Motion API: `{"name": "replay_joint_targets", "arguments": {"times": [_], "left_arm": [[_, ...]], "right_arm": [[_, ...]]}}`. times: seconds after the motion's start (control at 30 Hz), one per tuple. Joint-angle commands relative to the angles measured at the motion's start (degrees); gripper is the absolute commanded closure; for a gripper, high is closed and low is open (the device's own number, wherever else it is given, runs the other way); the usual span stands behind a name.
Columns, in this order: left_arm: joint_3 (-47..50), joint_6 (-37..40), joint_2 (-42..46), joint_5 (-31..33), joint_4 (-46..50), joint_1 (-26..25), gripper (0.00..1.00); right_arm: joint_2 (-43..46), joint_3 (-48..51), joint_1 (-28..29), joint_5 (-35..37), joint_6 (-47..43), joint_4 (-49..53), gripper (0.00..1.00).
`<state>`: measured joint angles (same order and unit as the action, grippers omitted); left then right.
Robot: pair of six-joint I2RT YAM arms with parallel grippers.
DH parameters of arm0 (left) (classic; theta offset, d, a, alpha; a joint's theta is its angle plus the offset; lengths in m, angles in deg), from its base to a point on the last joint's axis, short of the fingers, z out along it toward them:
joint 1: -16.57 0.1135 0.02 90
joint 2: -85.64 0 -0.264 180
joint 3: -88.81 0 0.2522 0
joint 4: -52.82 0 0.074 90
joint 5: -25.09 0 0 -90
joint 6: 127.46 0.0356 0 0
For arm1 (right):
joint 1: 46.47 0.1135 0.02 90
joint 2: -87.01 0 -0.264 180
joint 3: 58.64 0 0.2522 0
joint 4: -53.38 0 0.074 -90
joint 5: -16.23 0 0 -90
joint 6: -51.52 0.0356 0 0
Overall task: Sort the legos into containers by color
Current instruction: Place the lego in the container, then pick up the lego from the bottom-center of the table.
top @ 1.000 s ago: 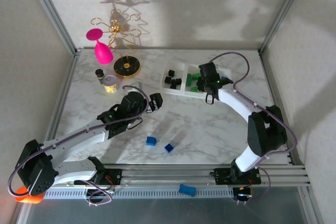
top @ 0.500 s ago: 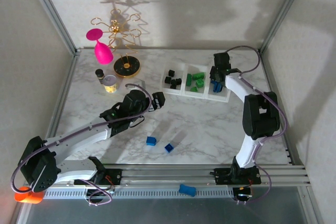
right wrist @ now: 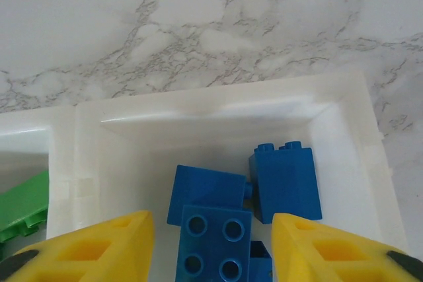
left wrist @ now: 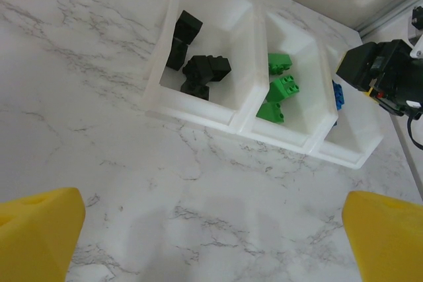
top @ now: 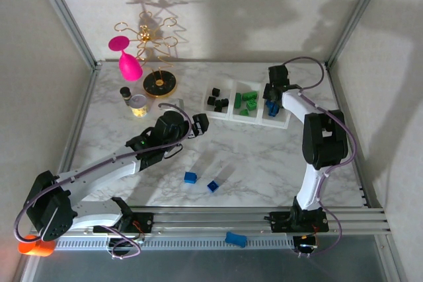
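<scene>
**A:** What stands at the left?

**B:** At upper left, a pink glass [top: 125,57] and a gold wire stand [top: 157,31], with a yellow-labelled jar [top: 138,105] below them. Right of the jar hangs the left pincer [top: 198,125], fingers spread wide with nothing between them.

**A:** And the legos?

**B:** Two loose blue legos [top: 190,177] lie on the counter [top: 251,156] at lower centre. A third blue lego [top: 235,238] lies on the rail [top: 198,219] at the bottom. The tray [left wrist: 198,107], upper centre, holds a clump of black legos [left wrist: 198,70] in its left compartment. Four green legos [left wrist: 280,88] are in the middle one, and at least three sorted blue legos [right wrist: 285,183] in the right.

**A:** The right pincer?

**B:** The right pincer [right wrist: 211,226] is above that right compartment, hiding part of it from overhead. Its jaws are parted, with a gap either side of the four-stud blue brick [right wrist: 211,249] between them. A second ago it hung at the tray's near edge by the middle compartment. The left arm has barely shifted.
</scene>
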<state>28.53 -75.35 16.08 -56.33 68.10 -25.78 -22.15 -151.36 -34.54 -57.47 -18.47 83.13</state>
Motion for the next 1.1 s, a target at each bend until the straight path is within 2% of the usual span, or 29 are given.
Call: {"name": "replay_joint_targets", "arguments": {"times": [0.0, 0.17, 0.4, 0.57, 0.83, 1.07], "left_arm": [[-1.97, 1.06, 1.02, 1.19, 0.58, -0.19, 0.00], [-1.07, 0.98, 3.47, 2.07, 1.09, -0.21, 0.00], [1.63, 0.41, 8.29, 4.40, 4.38, -0.19, 0.00], [4.40, -1.45, 12.55, 6.04, 7.62, -0.19, 0.00], [9.56, -5.88, 19.42, 10.52, 12.88, -0.10, 0.00], [11.65, -9.83, 24.37, 14.10, 18.28, -0.02, 0.00]], "right_arm": [[4.37, -1.32, 0.12, -0.69, -0.76, 1.55, 0.49], [10.11, 1.56, 2.48, -1.73, -0.03, 3.10, 0.46], [18.37, 9.45, 9.95, -3.25, 1.19, 5.93, 0.41], [22.89, 15.93, 17.95, -5.04, 1.71, 6.40, 0.38], [26.19, 23.94, 35.15, -6.12, 1.83, 4.20, 0.32], [25.12, 29.68, 44.44, -8.92, 2.31, -3.36, 0.28]]}}
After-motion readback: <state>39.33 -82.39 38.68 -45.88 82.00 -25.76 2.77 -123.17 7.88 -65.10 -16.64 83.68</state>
